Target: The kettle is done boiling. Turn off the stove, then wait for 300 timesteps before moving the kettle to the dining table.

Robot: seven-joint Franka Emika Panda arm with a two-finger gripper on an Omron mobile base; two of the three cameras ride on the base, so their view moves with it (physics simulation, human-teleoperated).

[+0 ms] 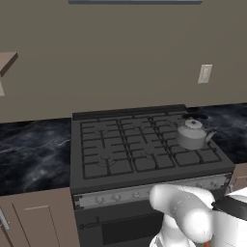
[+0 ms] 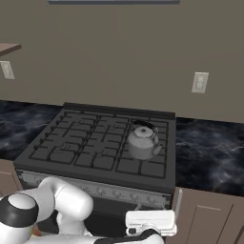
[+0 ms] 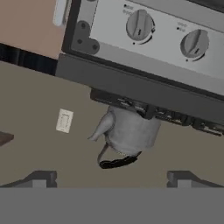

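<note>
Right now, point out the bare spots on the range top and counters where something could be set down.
The stove has bare grates across its left and middle burners. The kettle takes the back right burner. The dark marble counter left of the range is bare, and so is the counter on its right. Below the knob strip it is crowded by the robot's arm.

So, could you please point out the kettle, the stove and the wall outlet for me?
kettle (image 2: 141, 141), right base view, on its rounded body.
stove (image 1: 120, 149), left base view, on its grates left of the kettle.
wall outlet (image 2: 199, 82), right base view, on its plate.
</note>
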